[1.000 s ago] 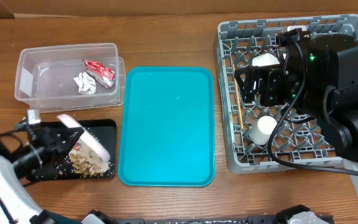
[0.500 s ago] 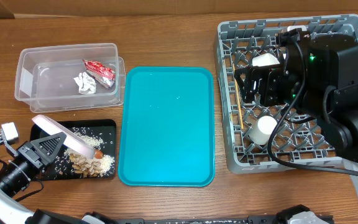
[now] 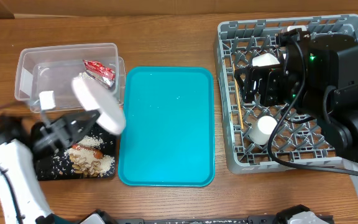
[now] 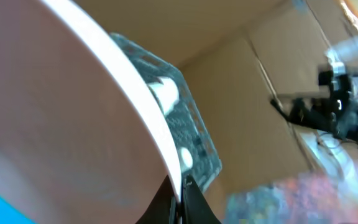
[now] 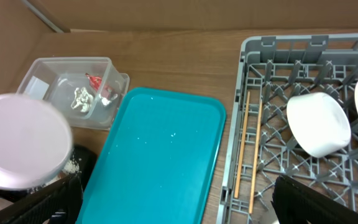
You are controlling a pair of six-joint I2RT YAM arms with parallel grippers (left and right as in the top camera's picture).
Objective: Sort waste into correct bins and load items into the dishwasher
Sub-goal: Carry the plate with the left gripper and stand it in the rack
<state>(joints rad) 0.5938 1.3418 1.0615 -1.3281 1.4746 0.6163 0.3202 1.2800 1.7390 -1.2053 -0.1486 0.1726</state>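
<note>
- Left tool (image 3: 82,122): clamped on the rim of the pale pink bowl (image 3: 98,102). Bowl round, smooth, tilted, raised over the flat black tray (image 3: 45,173) near the left edge of the desk (image 3: 166,37).
- Beige crumbs (image 3: 95,163): grainy heap in the tray.
- Clear plastic tub (image 3: 27,68): far left corner, holds the shiny red wrapper (image 3: 99,70).
- Right tool (image 3: 261,84): jaws spread wide, above the pegged grey rack (image 3: 229,93) at the right edge.
- In the rack: thin wooden chopsticks (image 3: 239,106), white cup (image 3: 263,129).
</note>
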